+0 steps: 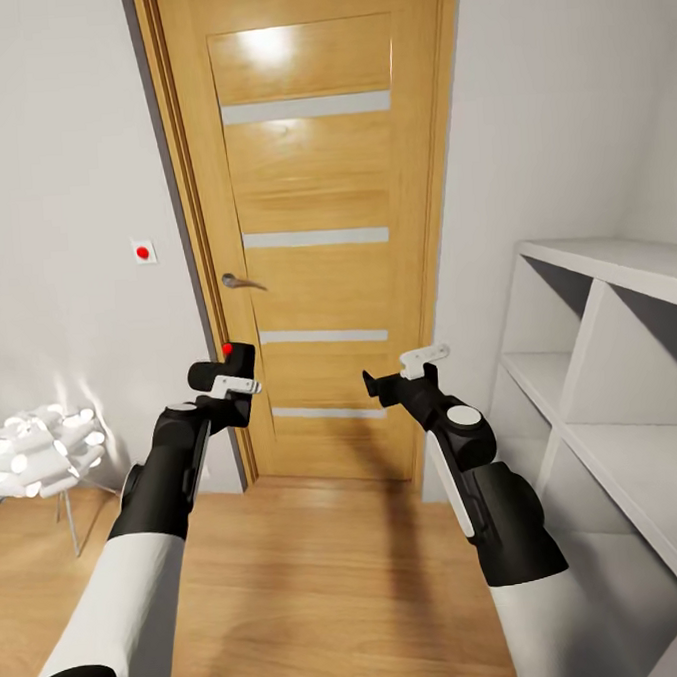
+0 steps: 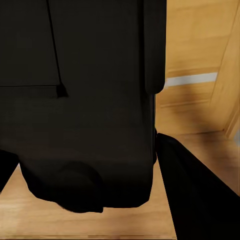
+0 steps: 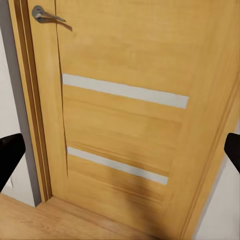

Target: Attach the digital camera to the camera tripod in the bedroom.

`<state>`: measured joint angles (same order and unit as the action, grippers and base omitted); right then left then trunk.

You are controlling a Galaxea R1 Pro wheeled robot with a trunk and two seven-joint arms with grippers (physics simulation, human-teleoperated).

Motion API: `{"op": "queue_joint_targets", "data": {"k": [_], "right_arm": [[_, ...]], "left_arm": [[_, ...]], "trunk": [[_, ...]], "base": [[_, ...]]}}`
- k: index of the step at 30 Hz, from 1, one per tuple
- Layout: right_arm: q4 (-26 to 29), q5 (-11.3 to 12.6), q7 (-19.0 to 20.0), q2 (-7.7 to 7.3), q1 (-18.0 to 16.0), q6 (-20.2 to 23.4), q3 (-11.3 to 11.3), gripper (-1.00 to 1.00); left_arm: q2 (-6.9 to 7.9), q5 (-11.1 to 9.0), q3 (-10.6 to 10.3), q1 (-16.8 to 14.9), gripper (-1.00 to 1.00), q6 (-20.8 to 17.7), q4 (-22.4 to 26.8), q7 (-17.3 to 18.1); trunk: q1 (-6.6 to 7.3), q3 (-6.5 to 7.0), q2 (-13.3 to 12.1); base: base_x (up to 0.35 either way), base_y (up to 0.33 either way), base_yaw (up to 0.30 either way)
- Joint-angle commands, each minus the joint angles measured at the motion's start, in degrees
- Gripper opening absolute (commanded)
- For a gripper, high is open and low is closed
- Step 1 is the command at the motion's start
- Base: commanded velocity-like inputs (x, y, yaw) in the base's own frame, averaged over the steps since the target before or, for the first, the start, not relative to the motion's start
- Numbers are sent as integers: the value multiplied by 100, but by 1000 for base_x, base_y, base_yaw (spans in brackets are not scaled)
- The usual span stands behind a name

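Left tool [image 1: 224,384] pinching camera [image 1: 227,365], apparently firmly. Right tool [image 1: 396,377] spread, empty. Facing door [image 1: 309,180]; tripod unlocated: turn slowly, keep camera level.

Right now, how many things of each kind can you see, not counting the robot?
Cameras: 1, the digital camera, held in the left gripper
Doors: 1, the oak door, shut
Lamps: 1, the white floor lamp
Shelf units: 1, the white cube shelves
Wall buttons: 1, the red wall button
Total: 5
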<state>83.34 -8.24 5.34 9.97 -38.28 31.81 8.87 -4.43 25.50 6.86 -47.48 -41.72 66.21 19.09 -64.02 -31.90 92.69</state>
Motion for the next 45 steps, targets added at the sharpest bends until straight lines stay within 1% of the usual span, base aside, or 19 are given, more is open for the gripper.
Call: {"op": "queue_joint_targets", "data": {"k": [1, 7, 13, 16, 17, 18, 21, 22, 23, 25, 26, 27, 30, 31, 33, 34, 38, 40, 45], "right_arm": [[4, -62, 48, 2, -4, 28, -6, 100], [-100, -61, 43, 2, 0, -151, -8, 100], [-494, -56, 34, 2, 4, -408, -8, 100], [-751, -55, 19, 2, 10, -620, -8, 100], [-883, -55, 15, 2, 12, -734, -8, 100], [-927, -55, 14, 2, 12, -768, -8, 100], [-1054, -55, 12, 2, 53, -969, -13, 100], [-1070, -55, 12, 2, 78, -1021, -13, 100], [-1094, -55, 9, -24, 136, -1130, -15, 100], [-1109, -55, 7, -63, 189, -1236, -16, 100], [-1124, -55, 3, -99, 244, -1352, -16, 100], [-1128, -55, 2, -106, 256, -1377, -16, 100], [-1151, -50, 5, -126, 288, -1446, -15, 100], [-1162, -48, -1, -130, 294, -1466, -14, 100], [-1165, -48, -6, -132, 297, -1479, -15, 100], [-1167, -49, -13, -133, 300, -1488, -16, 100], [-1182, -53, -40, -135, 303, -1498, -17, 100], [-1198, -57, -103, -136, 303, -1500, -17, 100], [-1335, -52, -457, -136, 304, -1502, -11, 100]], "left_arm": [[-5, 65, 17, 26, -100, -7, 8, 68], [25, 62, 24, 216, -100, 25, -127, 74], [54, 61, 33, 264, -100, 54, -528, 84], [67, 60, 39, 287, -100, 134, -853, 85], [75, 60, 41, 299, -100, 343, -1111, 86], [76, 58, 44, 303, -100, 450, -1209, 84], [79, 54, 49, 313, -100, 1167, -1798, 72], [78, 53, 50, 314, -100, 1325, -1920, 70], [76, 51, 51, 316, -100, 1619, -2162, 66], [76, 46, 53, 317, -100, 1878, -2384, 64], [75, -36, 57, 317, -100, 2180, -2657, 62], [75, -94, 58, 318, -100, 2251, -2726, 61], [98, -437, 97, 318, -100, 2458, -2919, 60], [126, -566, 161, 318, -100, 2499, -2955, 60], [152, -665, 248, 318, -100, 2532, -2972, 60], [168, -730, 346, 318, -100, 2579, -2974, 58], [189, -815, 657, 318, -100, 2896, -2995, 53], [190, -830, 762, 322, -100, 3052, -2985, 27], [188, -843, 859, 326, -100, 3167, -2871, -41]], "trunk": [[23, 12, -38], [155, 120, -279], [287, 228, -519], [353, 282, -639], [374, 300, -680], [396, 317, -720], [462, 371, -840], [484, 389, -880], [506, 407, -920], [550, 443, -1000], [572, 461, -1041], [594, 479, -1081], [660, 533, -1201], [682, 551, -1241], [726, 587, -1321], [748, 605, -1361], [836, 677, -1522], [880, 712, -1602], [989, 802, -1803]], "base": [[0, 0, 0], [0, 0, 0], [0, 0, 0], [0, 0, 0], [0, 0, 0], [0, 0, 0], [0, 0, 0], [0, 0, 0], [0, 0, 0], [0, 0, 0], [0, 0, 0], [0, 0, 0], [0, 0, 0], [0, 0, 0], [0, 0, 0], [0, 0, 0], [0, 0, 0], [0, 0, 0], [0, 0, 0]]}}
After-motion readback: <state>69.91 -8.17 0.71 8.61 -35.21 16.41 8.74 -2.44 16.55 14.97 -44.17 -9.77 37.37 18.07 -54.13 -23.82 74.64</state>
